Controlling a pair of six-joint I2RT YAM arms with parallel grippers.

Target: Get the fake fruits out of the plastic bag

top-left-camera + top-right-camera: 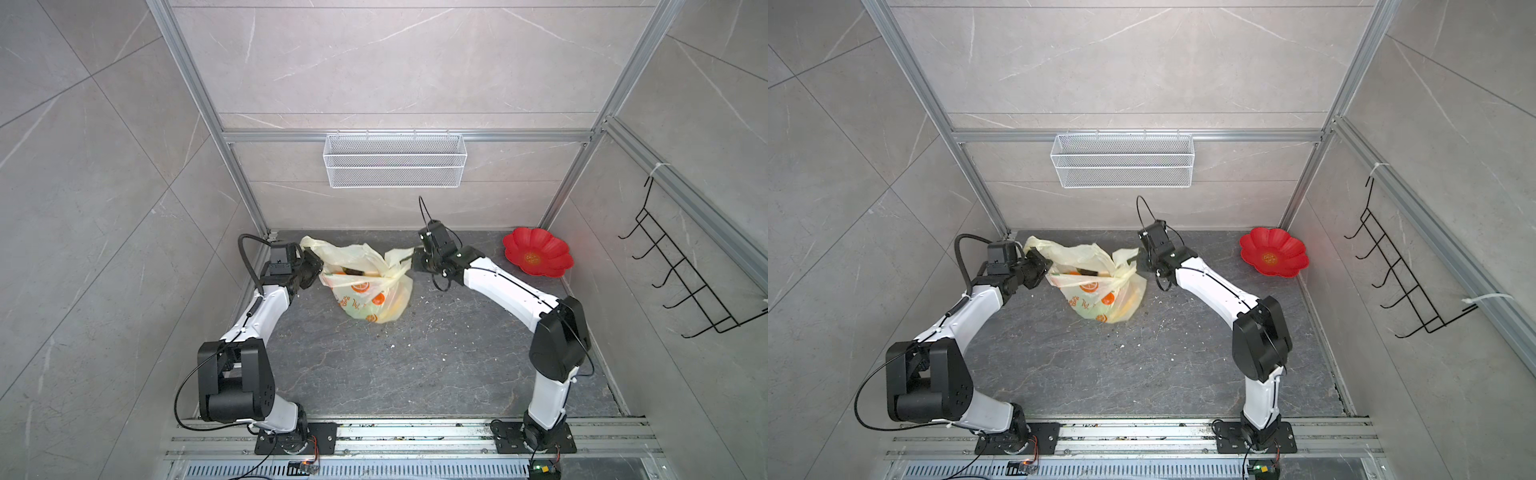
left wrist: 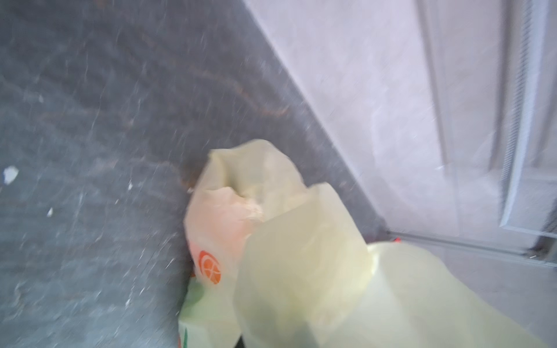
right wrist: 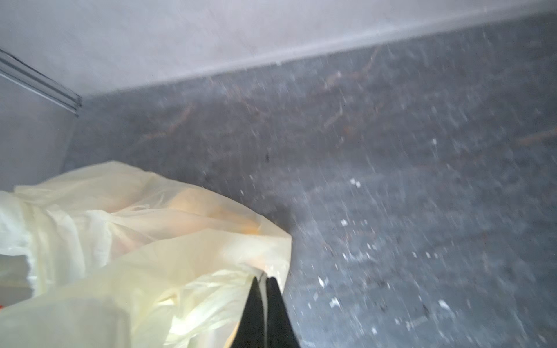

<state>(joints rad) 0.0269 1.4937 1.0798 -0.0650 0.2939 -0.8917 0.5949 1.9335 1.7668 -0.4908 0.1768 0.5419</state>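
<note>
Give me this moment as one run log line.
left gripper: shut on plastic bag handle | right gripper: shut on opposite handle | fake fruits: inside bag

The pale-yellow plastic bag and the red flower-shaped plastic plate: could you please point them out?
pale-yellow plastic bag (image 1: 362, 302), in a top view, printed side.
red flower-shaped plastic plate (image 1: 518, 245), in a top view, bare petal.

Our left arm (image 1: 266, 309) and right arm (image 1: 509, 286) show glossy white shells (image 1: 548, 399) between boxy black joints (image 1: 561, 336), black cables (image 1: 245, 257) looping alongside, screwed black base plates (image 1: 324, 436), and slim, tapering matte-black fingers (image 3: 280, 316).
</note>
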